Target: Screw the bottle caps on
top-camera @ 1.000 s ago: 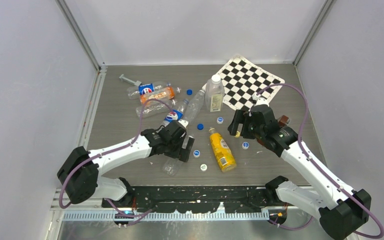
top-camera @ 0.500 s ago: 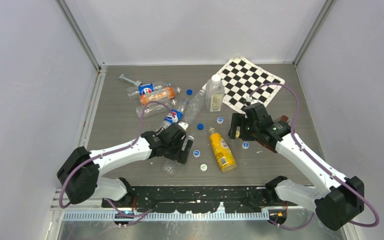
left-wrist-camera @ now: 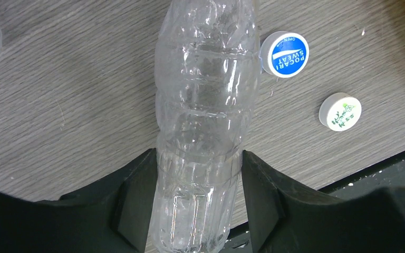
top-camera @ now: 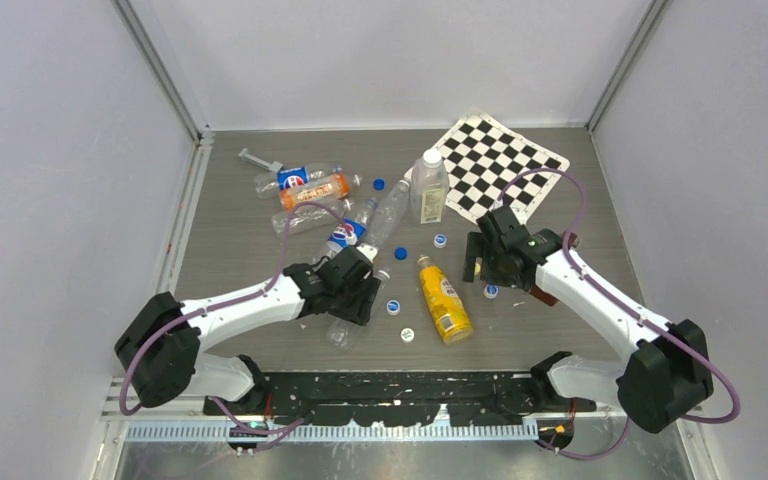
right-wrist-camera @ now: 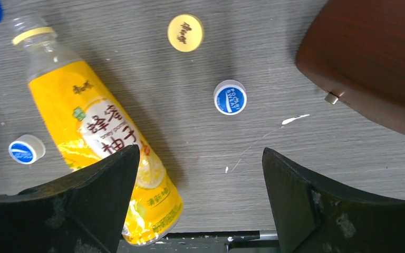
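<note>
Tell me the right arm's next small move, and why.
Probably lower the right gripper and ease it forward onto the blue-and-white cap: its jaws are open, empty, and the cap lies loose on the table just ahead of them.

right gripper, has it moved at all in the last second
Yes, slightly. In the top view the right gripper has drawn back from the checkered mat toward the near edge, ending closer to the blue-and-white cap.
</note>
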